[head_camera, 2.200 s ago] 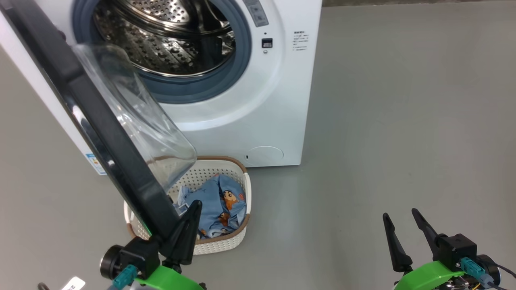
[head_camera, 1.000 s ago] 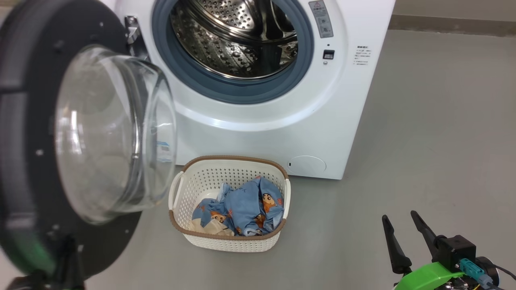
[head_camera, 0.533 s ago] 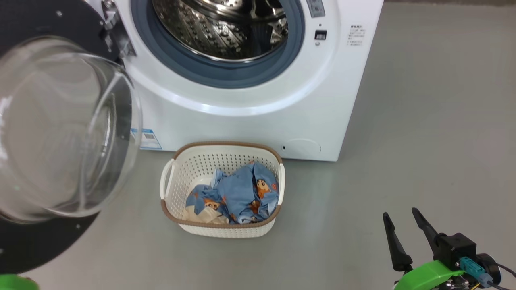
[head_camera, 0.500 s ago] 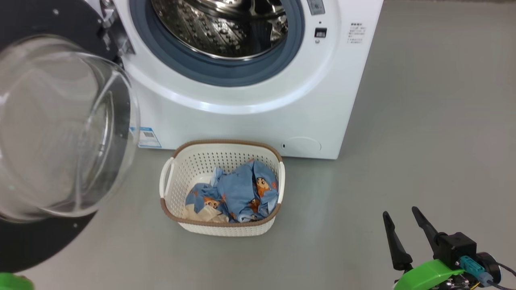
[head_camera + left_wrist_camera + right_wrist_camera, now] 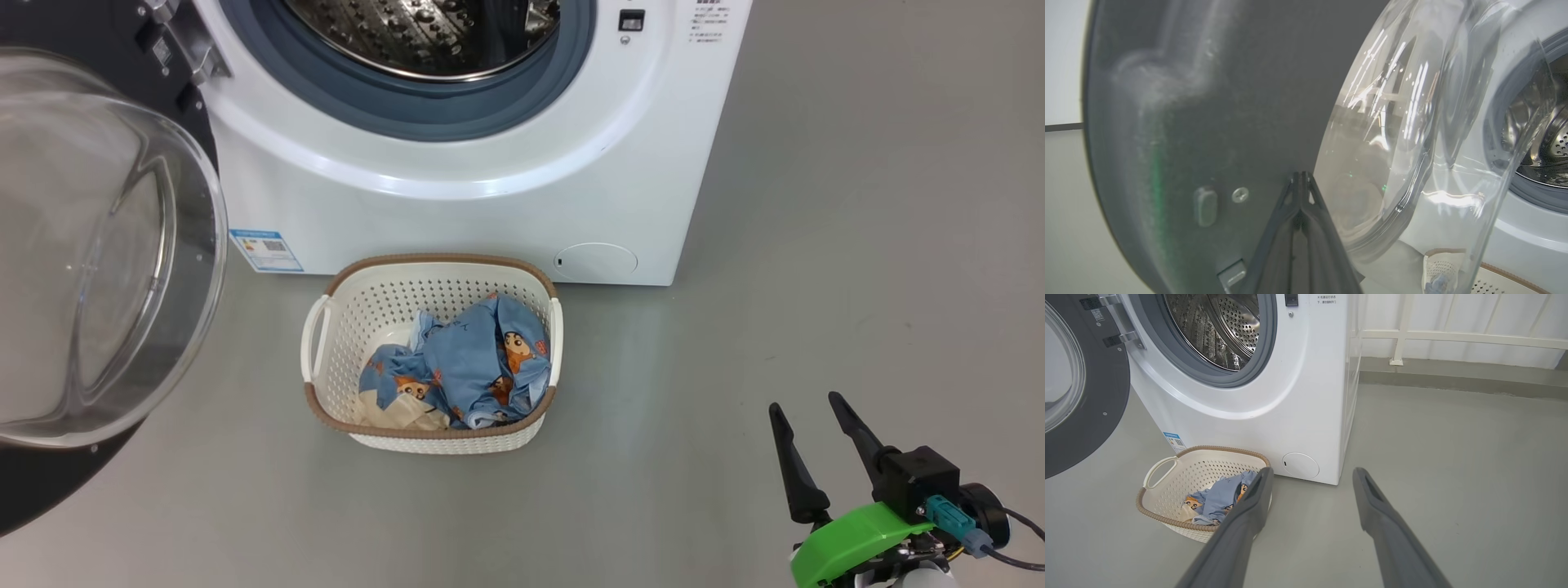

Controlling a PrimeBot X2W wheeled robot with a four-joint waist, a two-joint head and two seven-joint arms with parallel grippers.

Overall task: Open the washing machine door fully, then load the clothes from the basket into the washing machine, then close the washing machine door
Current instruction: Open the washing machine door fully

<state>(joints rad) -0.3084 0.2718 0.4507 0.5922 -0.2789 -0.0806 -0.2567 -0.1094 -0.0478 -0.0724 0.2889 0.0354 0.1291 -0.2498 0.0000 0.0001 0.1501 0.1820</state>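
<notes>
Left gripper (image 5: 1300, 179): fingers pressed together, nothing between them, tips at the dark inner face of the washing machine door (image 5: 90, 245); contact not clear. Probably closed into a single prod for pushing the door wide.

Door swung far out to the left of the washing machine (image 5: 490, 212), mouth unobstructed.

Right gripper (image 5: 802, 402): spread wide, empty, over bare floor (image 5: 816, 245) off the machine's front right corner. Likely poised for the first grab.

Basket (image 5: 445, 443) on the floor just before the machine's lower front edge, below the mouth. Clothes (image 5: 469, 359) heaped inside, toward its right side. Drum (image 5: 424, 33): no fabric visible in the part seen.
</notes>
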